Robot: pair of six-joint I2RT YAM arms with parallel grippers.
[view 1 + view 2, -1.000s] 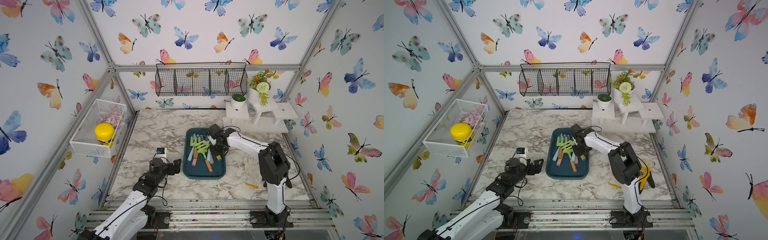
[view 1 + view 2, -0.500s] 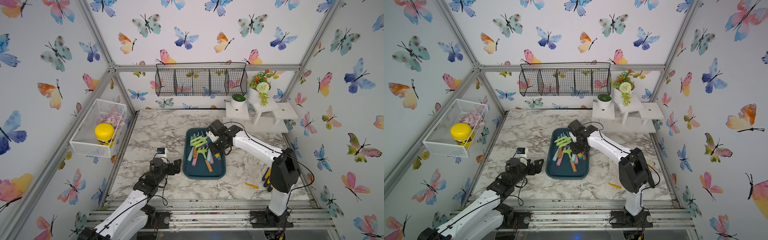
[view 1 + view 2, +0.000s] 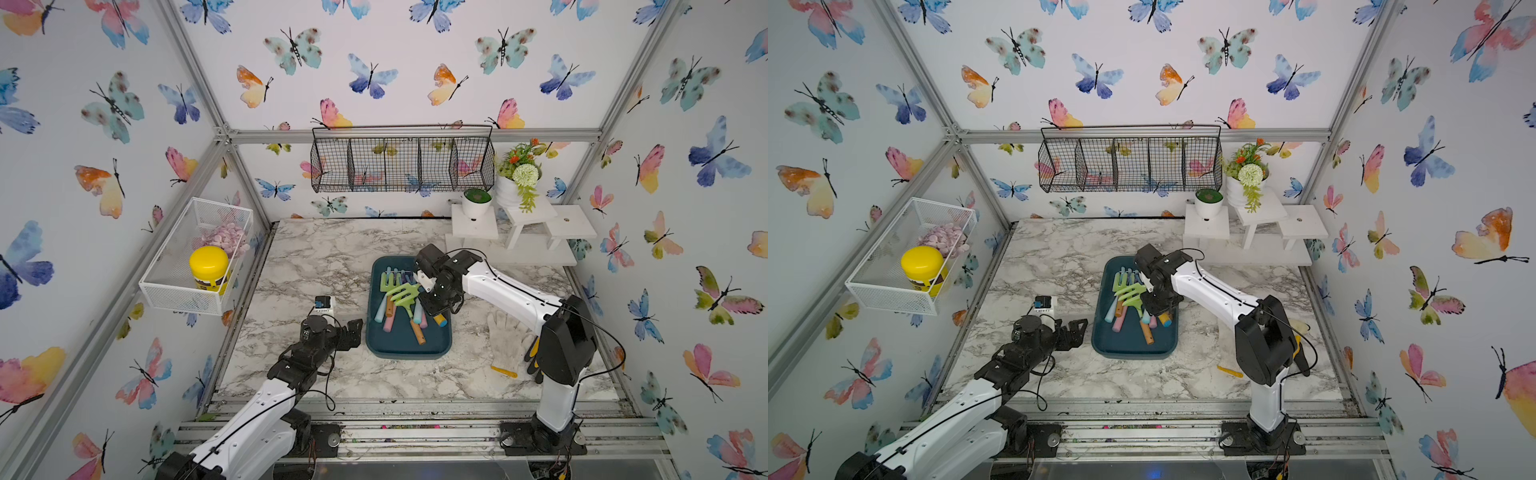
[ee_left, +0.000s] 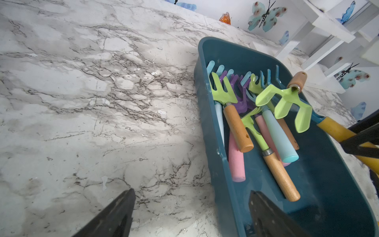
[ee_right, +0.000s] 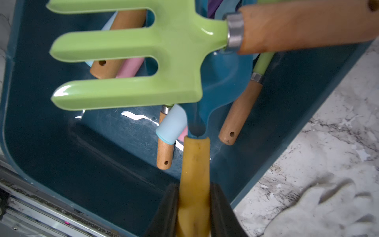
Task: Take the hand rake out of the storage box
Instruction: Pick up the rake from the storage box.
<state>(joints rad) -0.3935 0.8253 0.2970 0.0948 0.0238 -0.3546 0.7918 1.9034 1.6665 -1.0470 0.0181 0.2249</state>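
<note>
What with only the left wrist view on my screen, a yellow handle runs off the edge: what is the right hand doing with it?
Observer: The right wrist view shows the right hand shut on the yellow handle, gripped from both sides.
Operator: Is the lime rake held too?
Observer: No. There the lime rake only crosses over the tool's blue head; the hand does not touch it.
Operator: Anything on the table on that side?
Observer: In a top view a white glove lies on the table beside the storage box, on the right arm's side.
</note>
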